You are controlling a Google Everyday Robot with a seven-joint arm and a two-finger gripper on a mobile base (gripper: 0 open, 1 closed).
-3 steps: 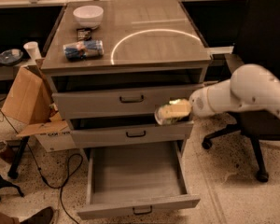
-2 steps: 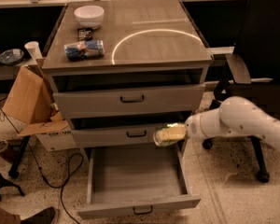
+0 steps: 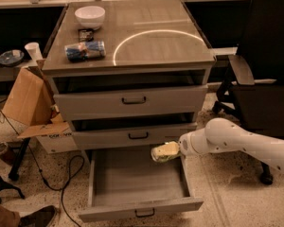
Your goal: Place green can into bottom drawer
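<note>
The green can (image 3: 163, 152) lies on its side in my gripper (image 3: 176, 149), at the end of my white arm (image 3: 236, 141) reaching in from the right. The gripper is shut on the can. It holds the can just below the middle drawer's front, above the right rear part of the bottom drawer (image 3: 132, 179). The bottom drawer is pulled fully out, and its grey floor is bare. Its front with the dark bar handle (image 3: 146, 213) faces the camera.
The two upper drawers (image 3: 132, 100) stand slightly ajar. On the cabinet top are a white bowl (image 3: 90, 16), a blue and silver can on its side and a small dark object (image 3: 85, 34). A black office chair (image 3: 265, 74) stands to the right. A cardboard box (image 3: 31, 98) and cables are on the left.
My arm has moved down and a little left with the can, from level with the middle drawer to just above the open bottom drawer's right rear.
</note>
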